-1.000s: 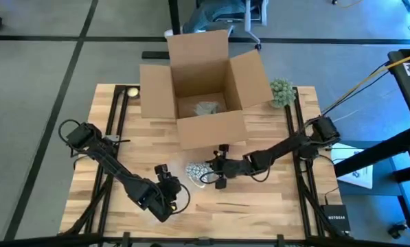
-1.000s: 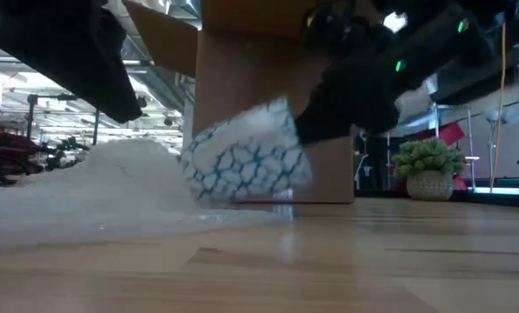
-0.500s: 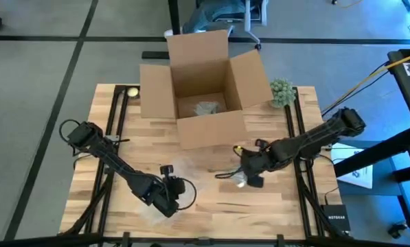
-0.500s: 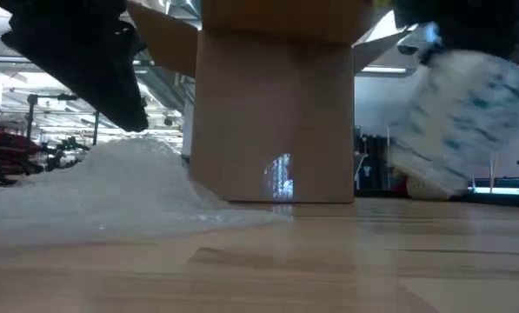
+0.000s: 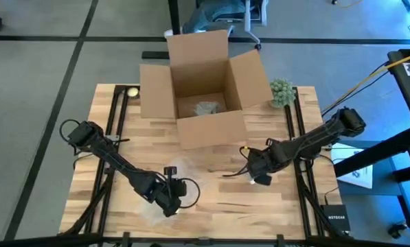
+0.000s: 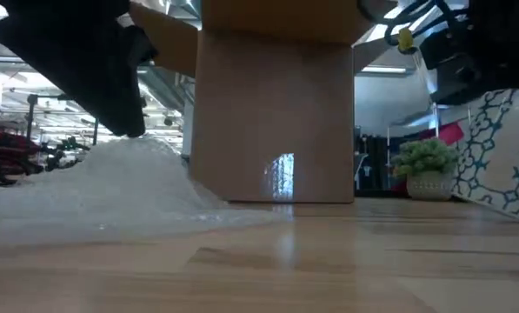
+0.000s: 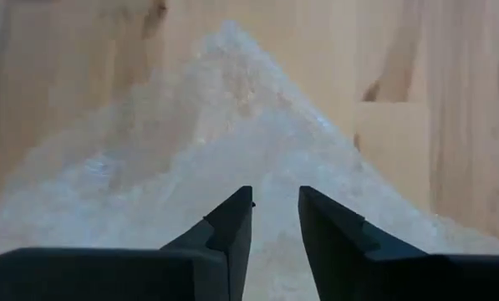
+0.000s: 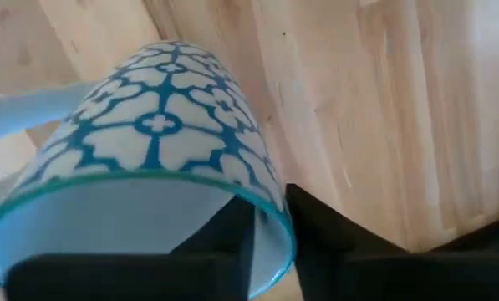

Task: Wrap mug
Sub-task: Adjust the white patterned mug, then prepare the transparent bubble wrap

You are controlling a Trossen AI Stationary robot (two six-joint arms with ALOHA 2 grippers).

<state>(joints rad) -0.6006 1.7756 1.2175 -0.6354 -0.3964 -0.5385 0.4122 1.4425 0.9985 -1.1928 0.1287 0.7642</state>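
Observation:
The mug (image 8: 161,138), white with a blue lattice pattern, is in my right gripper (image 8: 270,209), which is shut on it over the table's right half (image 5: 254,173). In the low view the mug (image 6: 502,148) shows at the right, tilted. A sheet of clear bubble wrap (image 7: 224,117) lies heaped on the table's near-left part (image 5: 180,167). My left gripper (image 7: 276,196) hovers over the wrap (image 5: 172,197), open by a narrow gap with nothing between its fingers. My right gripper holds the mug by its rim (image 8: 276,219), one finger inside the mouth and one outside against the wall. The mug lies tilted on its side in the hold, its mouth toward the wrist. Whether its lower edge (image 6: 494,207) touches the table, I cannot tell.
An open cardboard box (image 5: 205,89) stands at the table's far middle with a wrapped bundle (image 5: 206,108) inside. A small potted plant (image 5: 281,91) stands at the far right, a small round thing (image 5: 131,91) at the far left. Bare wood lies between the two grippers.
My right gripper has lifted the mug off the bubble wrap at the table's middle and carried it toward the right edge, tipping it. My left gripper has drifted a little toward the near edge and the right, over the wrap.

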